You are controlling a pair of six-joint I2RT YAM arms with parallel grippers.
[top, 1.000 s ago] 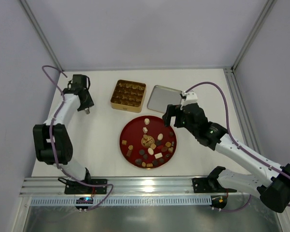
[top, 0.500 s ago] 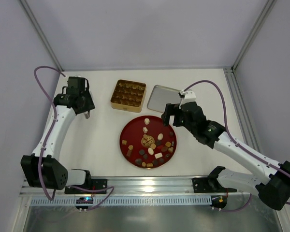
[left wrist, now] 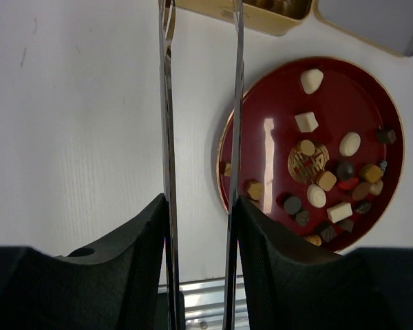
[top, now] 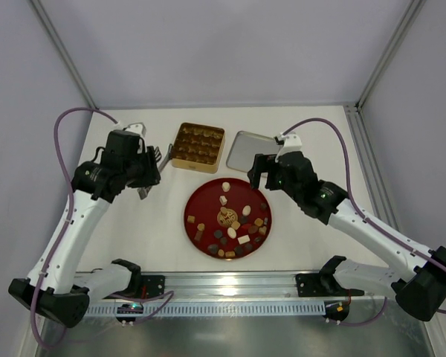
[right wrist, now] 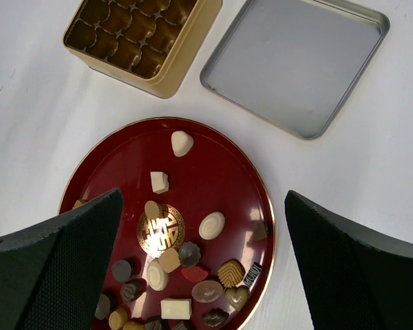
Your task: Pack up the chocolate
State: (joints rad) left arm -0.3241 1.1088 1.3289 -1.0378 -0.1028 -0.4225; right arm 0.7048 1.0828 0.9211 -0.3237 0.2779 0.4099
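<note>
All the chocolate (right wrist: 212, 225) that we can see lies loose on the round dark-red plate (right wrist: 213, 165). Most of it is crowded toward the plate's near edge, with a few cream pieces farther up. Beyond the plate stands the square gold tin (right wrist: 141, 41), uncovered; its moulded wells are empty. Its lid (right wrist: 296, 65) lies just to the right of it, bare metal side up, close to the plate's far rim.

The left gripper (top: 154, 156) hangs over the white table (top: 156, 216) left of the tin. The two thin metal arms of the tongs it holds are apart with nothing between them, and they point at the tin's near corner. The right gripper (top: 260, 172) hovers over the plate's far right rim, fingers spread wide and empty.
</note>
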